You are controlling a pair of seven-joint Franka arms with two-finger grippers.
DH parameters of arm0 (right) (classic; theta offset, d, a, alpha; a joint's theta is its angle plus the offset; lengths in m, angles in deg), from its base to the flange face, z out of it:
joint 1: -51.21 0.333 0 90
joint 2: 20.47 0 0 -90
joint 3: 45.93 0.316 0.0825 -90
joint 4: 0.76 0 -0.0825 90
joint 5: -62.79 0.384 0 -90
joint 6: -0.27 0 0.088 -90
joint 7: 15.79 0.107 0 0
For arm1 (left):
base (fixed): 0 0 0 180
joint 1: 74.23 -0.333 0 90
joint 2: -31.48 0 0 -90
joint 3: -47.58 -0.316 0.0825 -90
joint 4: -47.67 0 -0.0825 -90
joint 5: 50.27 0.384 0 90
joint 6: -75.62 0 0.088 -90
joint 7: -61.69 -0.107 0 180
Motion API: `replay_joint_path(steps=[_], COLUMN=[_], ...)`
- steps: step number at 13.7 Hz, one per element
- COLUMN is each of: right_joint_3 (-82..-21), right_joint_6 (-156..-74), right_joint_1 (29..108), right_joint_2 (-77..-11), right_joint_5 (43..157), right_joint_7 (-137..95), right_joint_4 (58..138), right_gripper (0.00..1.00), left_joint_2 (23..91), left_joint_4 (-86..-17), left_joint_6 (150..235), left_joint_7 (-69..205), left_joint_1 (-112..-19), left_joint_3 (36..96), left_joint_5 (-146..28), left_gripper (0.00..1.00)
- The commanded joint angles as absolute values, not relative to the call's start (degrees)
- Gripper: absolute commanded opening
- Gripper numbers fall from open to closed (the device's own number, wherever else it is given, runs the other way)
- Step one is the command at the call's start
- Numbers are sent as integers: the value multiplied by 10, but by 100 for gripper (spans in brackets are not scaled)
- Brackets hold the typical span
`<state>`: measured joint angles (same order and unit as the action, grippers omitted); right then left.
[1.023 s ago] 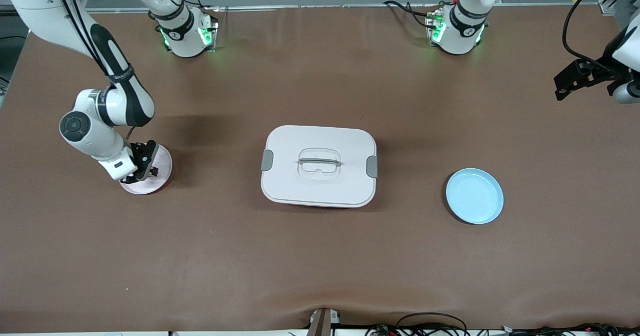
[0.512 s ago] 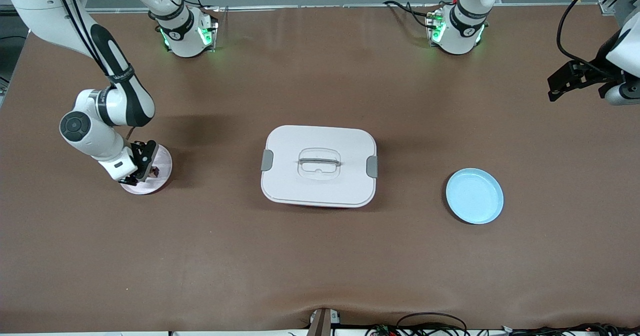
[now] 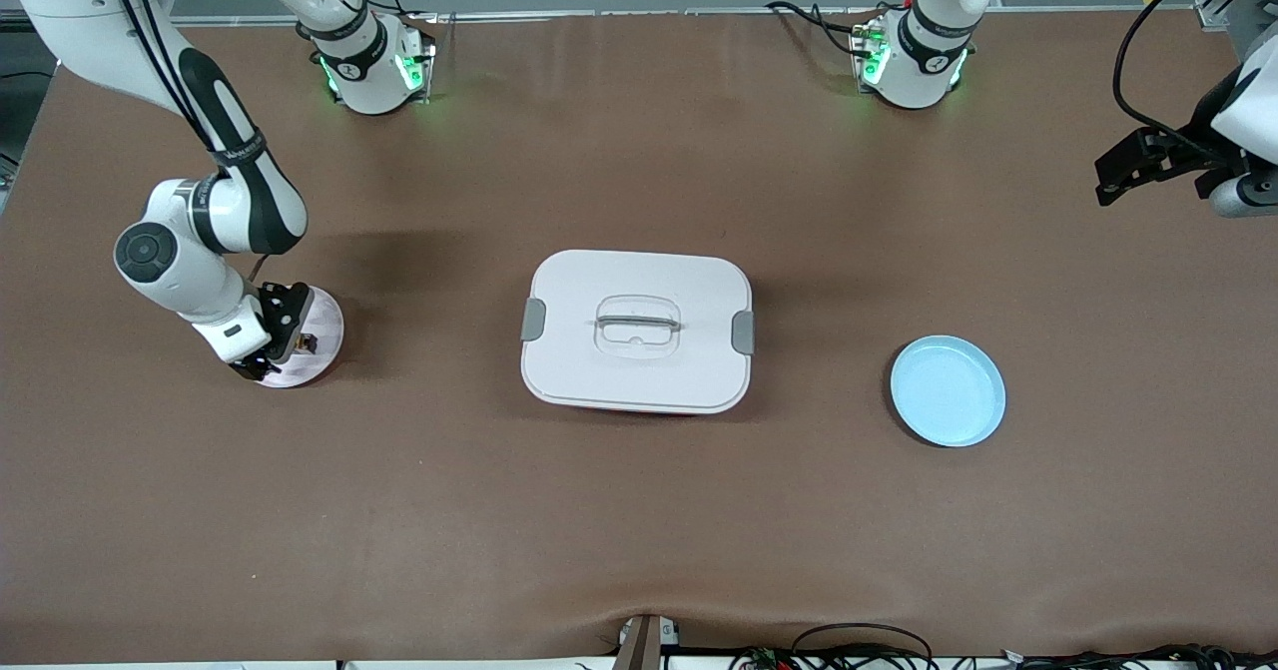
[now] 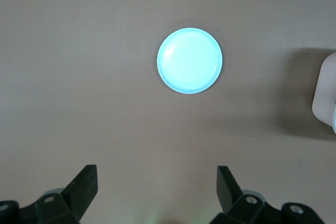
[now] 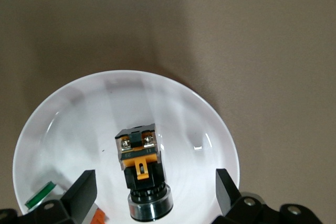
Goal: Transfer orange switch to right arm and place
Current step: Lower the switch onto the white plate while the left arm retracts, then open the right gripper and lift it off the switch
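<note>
Two arms in play, and the action sits at the right arm's end of the table: the right gripper [image 3: 268,340] hangs low over the pinkish-white plate [image 3: 324,342], its fingers spread wide with nothing between them, and the orange switch [image 5: 142,171] lies free on the plate's floor, near the plate's middle. The placing step looks to be in its closing beat, I'd say; the drop appears made, and what the next move calls for is a clean straight lift so neither finger clips the switch on the way up. Its long axis lies flat on the plate, black terminal block with two screws at one end, orange tab in the middle, round silvery collar at the other, that collar end pointing back toward the gripper in the right wrist view. A small green piece [image 5: 39,194] lies at the plate's rim beside one finger. Mid-table, the white lidded box [image 3: 637,331] sits shut, then the empty light blue plate [image 3: 948,391], and the left gripper [image 3: 1123,173] waits over the table's edge at the left arm's end, fingers apart and empty.
</note>
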<state>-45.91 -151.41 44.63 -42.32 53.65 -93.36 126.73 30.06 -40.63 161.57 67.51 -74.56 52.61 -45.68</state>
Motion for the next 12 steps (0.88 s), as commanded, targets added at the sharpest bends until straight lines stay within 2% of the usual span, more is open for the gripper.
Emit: replay_joint_path(steps=[1, 3, 7, 12], right_joint_3=[-450, -448, -443, -443], right_joint_6=[-1506, -1471, -1339, -1240], right_joint_1=[436, 437, 461, 488], right_joint_2=[-397, -374, -320, -262], right_joint_5=[525, 527, 527, 541], right_joint_7=[-927, -902, -789, -632], right_joint_4=[1266, 1262, 1242, 1238], right_gripper=[100, 100, 100, 100], left_joint_2=[297, 297, 296, 295], left_joint_4=[-410, -409, -410, -410], left_joint_6=[1630, 1632, 1630, 1629], left_joint_7=[663, 663, 663, 663], left_joint_1=[-748, -748, -748, -748], left_joint_3=[524, 524, 525, 525], left_joint_5=[-467, -467, -467, -467], left_gripper=[100, 100, 100, 100])
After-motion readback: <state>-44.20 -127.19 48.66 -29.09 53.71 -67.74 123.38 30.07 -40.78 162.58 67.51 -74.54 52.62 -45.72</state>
